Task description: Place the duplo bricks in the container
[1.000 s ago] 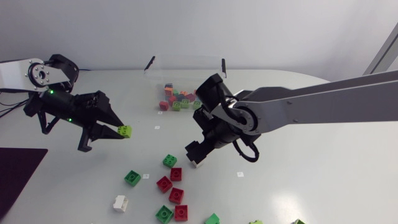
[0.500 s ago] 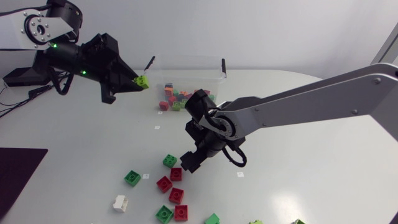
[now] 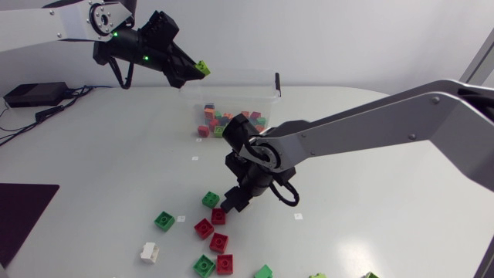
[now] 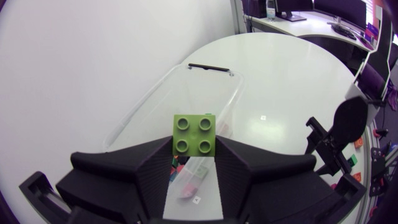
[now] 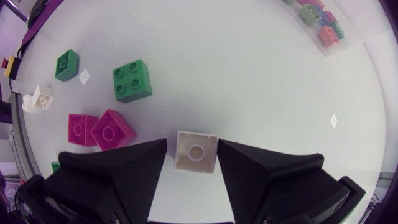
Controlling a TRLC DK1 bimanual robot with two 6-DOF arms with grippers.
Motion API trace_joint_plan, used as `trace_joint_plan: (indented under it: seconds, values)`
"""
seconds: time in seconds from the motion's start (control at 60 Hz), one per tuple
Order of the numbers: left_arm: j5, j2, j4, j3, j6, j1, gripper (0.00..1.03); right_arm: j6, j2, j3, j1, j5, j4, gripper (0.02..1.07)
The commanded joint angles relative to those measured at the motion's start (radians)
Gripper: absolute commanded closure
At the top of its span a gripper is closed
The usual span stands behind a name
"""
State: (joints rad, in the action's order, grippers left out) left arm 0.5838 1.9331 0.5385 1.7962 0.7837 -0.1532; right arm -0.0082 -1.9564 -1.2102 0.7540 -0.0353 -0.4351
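1. The left arm was held high over the far side of the table [image 3: 370,177], with the left gripper [image 3: 197,71] angled down toward the clear container [image 3: 262,96].
2. A lime-green brick [image 4: 194,134] was clamped from both sides at the tips of the left gripper, its studs turned to the wrist camera.
3. The container's open top was seen below and ahead of that brick.
4. The right arm was stretched in across the table, with the right gripper [image 3: 234,204] pointed down, close to the surface.
5. A white brick [image 5: 196,151] was framed by its fingers, which were set slightly wider than the brick; a thin gap was seen on one side.
6. Red bricks [image 5: 109,130] were crowded just beside that gripper and a green brick [image 5: 132,79] lay ahead; bare table was left on the other side.
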Motion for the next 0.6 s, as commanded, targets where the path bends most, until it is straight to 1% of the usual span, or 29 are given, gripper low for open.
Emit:
trace_joint_plan:
  seconds: [0.0,0.017,0.033,0.167,0.333,0.367,0.417,0.45,0.467,0.483,0.517,0.583]
  values:
    - [-0.009,0.064,-0.018,0.071,-0.061,-0.013,0.99,-0.009,-0.032,-0.011,0.001,-0.012,-0.022,0.74]
    - [-0.01,0.075,-0.023,0.081,-0.067,-0.016,0.99,-0.009,-0.03,-0.011,0.001,-0.015,-0.024,0.77]
    - [-0.013,0.083,-0.025,0.086,-0.072,-0.017,0.99,-0.009,-0.029,-0.009,-0.001,-0.015,-0.024,0.77]
    - [-0.042,0.147,-0.061,0.137,-0.1,-0.028,0.99,-0.013,0.021,0.02,-0.01,-0.021,-0.036,0.77]
    - [-0.075,0.225,-0.071,0.218,-0.124,-0.042,0.99,-0.018,0.097,0.06,-0.019,-0.023,-0.048,0.77]
    - [-0.096,0.244,-0.08,0.239,-0.135,-0.048,0.98,-0.019,0.117,0.063,-0.024,-0.023,-0.056,0.77]
    - [-0.116,0.274,-0.095,0.282,-0.17,-0.051,0.81,-0.024,0.142,0.061,-0.035,-0.023,-0.067,0.77]
    - [-0.124,0.288,-0.097,0.302,-0.179,-0.051,0.65,-0.027,0.157,0.058,-0.042,-0.023,-0.076,0.78]
    - [-0.144,0.299,-0.097,0.316,-0.187,-0.052,0.45,-0.029,0.172,0.055,-0.048,-0.023,-0.085,0.78]
    - [-0.154,0.303,-0.098,0.324,-0.19,-0.054,0.29,-0.032,0.182,0.052,-0.054,-0.025,-0.09,0.78]
    - [-0.168,0.305,-0.1,0.328,-0.202,-0.057,0.04,-0.038,0.197,0.047,-0.061,-0.025,-0.094,0.78]
    - [-0.171,0.296,-0.103,0.322,-0.216,-0.057,0.03,-0.044,0.225,0.034,-0.078,-0.025,-0.109,0.78]
